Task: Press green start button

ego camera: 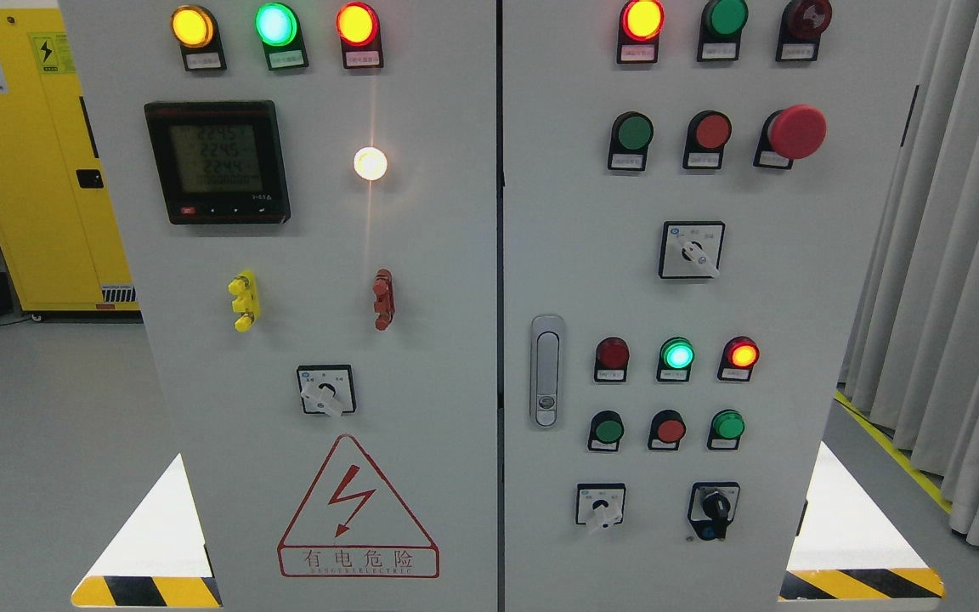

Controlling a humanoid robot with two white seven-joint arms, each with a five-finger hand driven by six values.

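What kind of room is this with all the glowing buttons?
Probably a factory or electrical workshop. There's a big grey control cabinet covered in buttons, a lightning warning sign, and a yellow safety cabinet behind it.

Yellow cabinet [31,161], grey curtains [957,255]

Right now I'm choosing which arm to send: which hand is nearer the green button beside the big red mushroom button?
Neither can be judged: no hand or arm shows in the head view. The green button sits on the right door.
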